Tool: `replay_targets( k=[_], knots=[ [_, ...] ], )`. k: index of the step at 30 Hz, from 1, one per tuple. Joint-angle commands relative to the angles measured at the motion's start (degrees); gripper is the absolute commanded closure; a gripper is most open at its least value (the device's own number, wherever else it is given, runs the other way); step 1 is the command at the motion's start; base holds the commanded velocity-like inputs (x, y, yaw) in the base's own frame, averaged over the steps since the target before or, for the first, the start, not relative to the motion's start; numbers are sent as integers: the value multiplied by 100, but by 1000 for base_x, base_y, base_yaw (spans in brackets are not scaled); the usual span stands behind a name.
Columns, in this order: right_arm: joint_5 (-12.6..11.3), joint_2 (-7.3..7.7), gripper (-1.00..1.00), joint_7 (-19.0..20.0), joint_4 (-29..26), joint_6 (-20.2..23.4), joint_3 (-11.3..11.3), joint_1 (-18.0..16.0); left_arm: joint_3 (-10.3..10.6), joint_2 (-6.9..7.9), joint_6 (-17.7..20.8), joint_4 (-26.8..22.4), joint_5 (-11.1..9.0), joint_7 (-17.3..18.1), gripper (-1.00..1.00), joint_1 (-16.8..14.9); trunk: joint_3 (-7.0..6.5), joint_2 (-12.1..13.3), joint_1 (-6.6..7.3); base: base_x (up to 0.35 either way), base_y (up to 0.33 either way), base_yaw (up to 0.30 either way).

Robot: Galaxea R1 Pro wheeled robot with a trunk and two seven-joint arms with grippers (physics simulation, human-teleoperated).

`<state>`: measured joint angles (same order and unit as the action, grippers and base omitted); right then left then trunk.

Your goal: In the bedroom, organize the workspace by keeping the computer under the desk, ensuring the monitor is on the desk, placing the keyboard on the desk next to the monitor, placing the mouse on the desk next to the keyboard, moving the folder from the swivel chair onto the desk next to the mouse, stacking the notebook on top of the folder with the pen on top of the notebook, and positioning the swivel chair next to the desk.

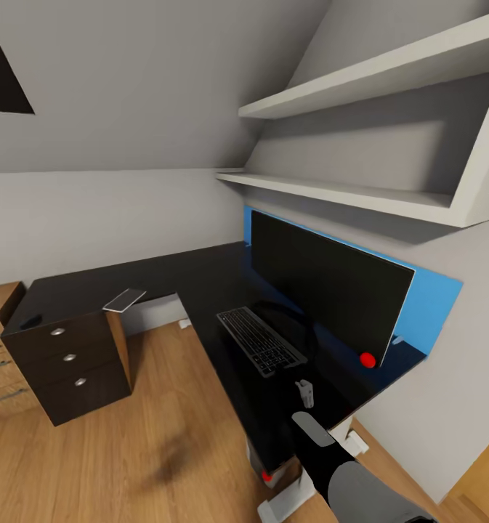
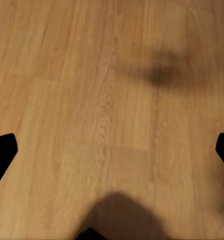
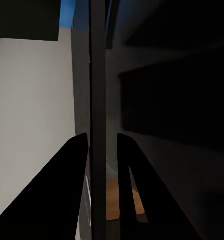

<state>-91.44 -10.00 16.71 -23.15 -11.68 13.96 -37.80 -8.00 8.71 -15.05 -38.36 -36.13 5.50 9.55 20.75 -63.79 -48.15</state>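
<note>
The right gripper (image 1: 306,393) reaches over the desk (image 1: 200,280) front edge; in its wrist view the fingers (image 3: 67,185) straddle a thin upright edge, seemingly the desk's, though contact cannot be confirmed. The left gripper (image 2: 112,150) hangs wide open and empty above the wooden floor (image 2: 92,75). The keyboard (image 1: 260,340) lies before the monitor. A red-dotted computer (image 1: 267,473) sits beneath the desk. Beyond, drawers (image 1: 73,359), a small flat item (image 1: 124,299), and wall shelves (image 1: 360,192).

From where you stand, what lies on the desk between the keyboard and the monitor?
In the head view, the thin curved black stand rests on the desk between the keyboard and the monitor.
</note>
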Motion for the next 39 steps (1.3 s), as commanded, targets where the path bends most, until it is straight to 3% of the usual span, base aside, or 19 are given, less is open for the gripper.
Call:
replay_targets(
  k=[1,21,22,39],
  knots=[
    [-67,0,100,43,15,-37,44,-8,-9,-1,2,-3,-61,48,-100,3,5,-4,-3,259,-2,0],
    [-58,0,100,26,12,-37,53,-8,-10,-1,2,-3,-53,48,-100,3,5,-4,-3,81,0,0],
    [-58,0,-100,26,12,-37,54,-8,-10,-1,2,-2,-53,48,-100,3,5,-4,-3,5,0,0],
    [-58,0,-100,-71,15,-37,38,-8,-9,-1,2,-2,-52,48,-100,3,5,-4,-3,0,-39,0]
  ],
)
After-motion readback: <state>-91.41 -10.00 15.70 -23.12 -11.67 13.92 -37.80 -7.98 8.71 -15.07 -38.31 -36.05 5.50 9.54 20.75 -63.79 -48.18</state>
